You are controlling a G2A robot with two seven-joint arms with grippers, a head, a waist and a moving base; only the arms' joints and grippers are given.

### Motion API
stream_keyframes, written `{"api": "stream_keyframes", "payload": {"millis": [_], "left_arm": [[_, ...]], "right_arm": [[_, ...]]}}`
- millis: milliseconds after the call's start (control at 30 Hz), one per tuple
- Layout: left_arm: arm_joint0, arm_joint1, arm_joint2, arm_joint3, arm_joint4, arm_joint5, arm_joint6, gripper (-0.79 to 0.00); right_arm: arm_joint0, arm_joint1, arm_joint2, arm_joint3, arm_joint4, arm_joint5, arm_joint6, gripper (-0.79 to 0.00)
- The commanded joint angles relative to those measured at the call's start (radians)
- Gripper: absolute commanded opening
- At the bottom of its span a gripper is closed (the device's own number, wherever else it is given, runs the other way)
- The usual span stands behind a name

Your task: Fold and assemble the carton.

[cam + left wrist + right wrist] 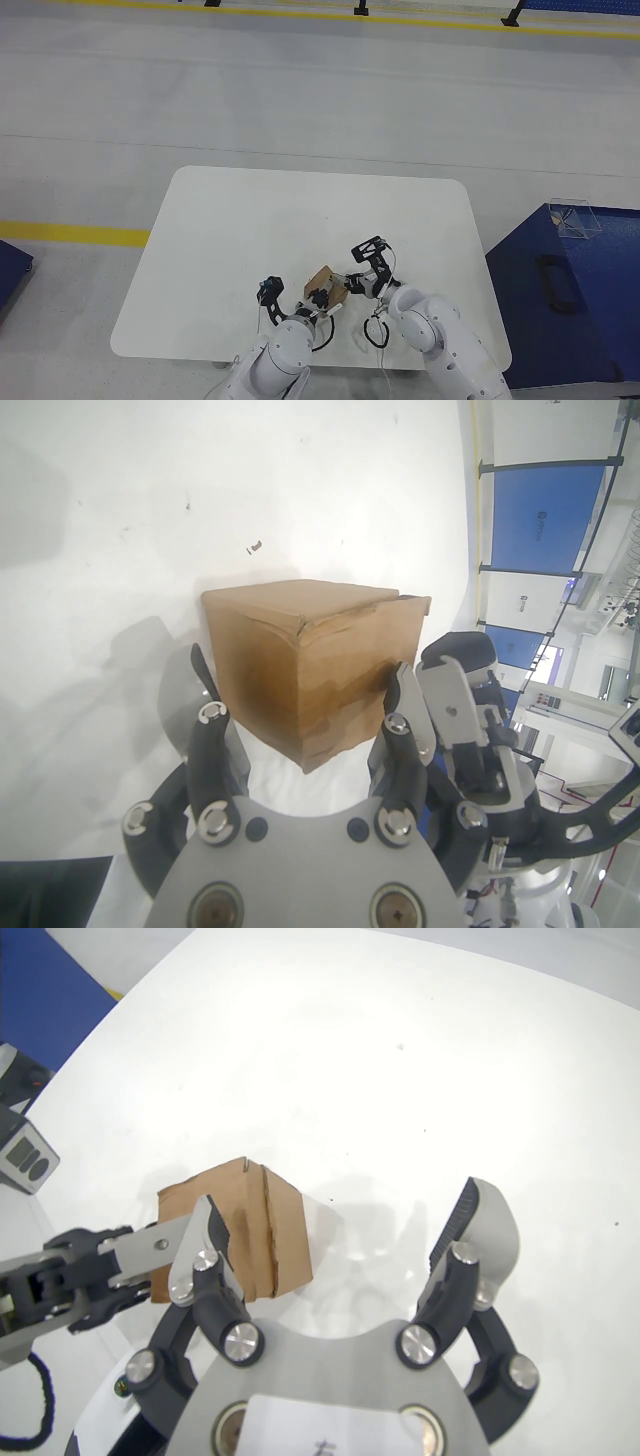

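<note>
Near the front edge of the white table (300,210), between the two arms, the carton (325,283) stands as a small brown cube, already folded into shape. It is corrugated board with a matte, fibrous, slightly rough surface. One upper corner (300,627) is crushed and wrinkled, a flap (415,602) juts just past the top edge, and a darker patch (260,685) stains the near faces. It is probably very light and empty: stiff along the flat panels, weak at creases and corners, likely to skid on the smooth tabletop if pushed from one side only. The best hold seems to be on opposite flat faces, away from the damaged corner. The left gripper (300,664) straddles it with the jaws wide, one ribbed pad (400,680) touching a face, the other just beside. The right gripper (339,1195) is spread wide too, one finger (210,1228) in front of the carton, not touching it, the other over bare table.
</note>
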Motion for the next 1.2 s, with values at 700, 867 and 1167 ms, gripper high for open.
{"api": "stream_keyframes", "payload": {"millis": [700, 867, 1167], "left_arm": [[0.173, 0.029, -0.048, -0.172, 0.120, -0.252, 0.078, 0.000], [0.158, 0.046, -0.044, -0.141, 0.310, -0.457, 0.099, 0.000], [0.091, 0.090, 0.007, 0.061, 1.013, -0.731, 0.237, 0.000]], "right_arm": [[-0.002, 0.001, 0.037, -0.053, -0.027, 0.095, 0.025, 0.000], [-0.015, 0.005, 0.084, -0.062, -0.014, 0.123, 0.006, 0.000], [-0.022, 0.010, 0.138, -0.048, 0.038, 0.131, 0.007, 0.000]]}}
